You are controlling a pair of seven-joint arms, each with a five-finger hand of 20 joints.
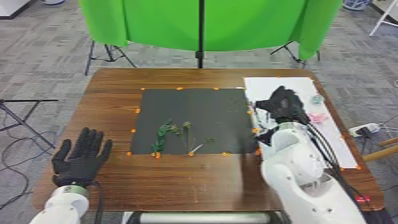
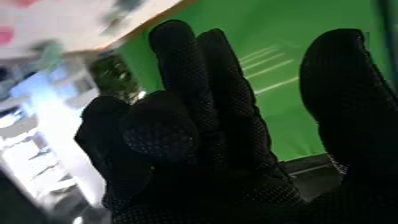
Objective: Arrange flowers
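On the black mat (image 1: pixel 197 107) in the head view lie a leafy green stem (image 1: pixel 163 135) and thinner green sprigs (image 1: pixel 187 131). A pink flower (image 1: pixel 317 118) and a pale green-blue one (image 1: pixel 317 99) rest on the white sheet (image 1: pixel 266 86). My right hand (image 1: pixel 284 106) is over that sheet's left part, left of both flowers. In the right wrist view, my right hand (image 2: pixel 213 145) is partly closed, some fingers straight and others bent, nothing held; blurred pink petals (image 2: pixel 7 35) show beyond it. Palm up, my left hand (image 1: pixel 80 159) stays open at the table's left front.
Small orange markers (image 1: pixel 179 88) edge the mat on the brown table (image 1: pixel 178 187). A little white-tipped piece (image 1: pixel 198 148) lies near the mat's front edge. Behind the table hangs a green cloth (image 1: pixel 151 25) on stands. Dark cables run along the right arm.
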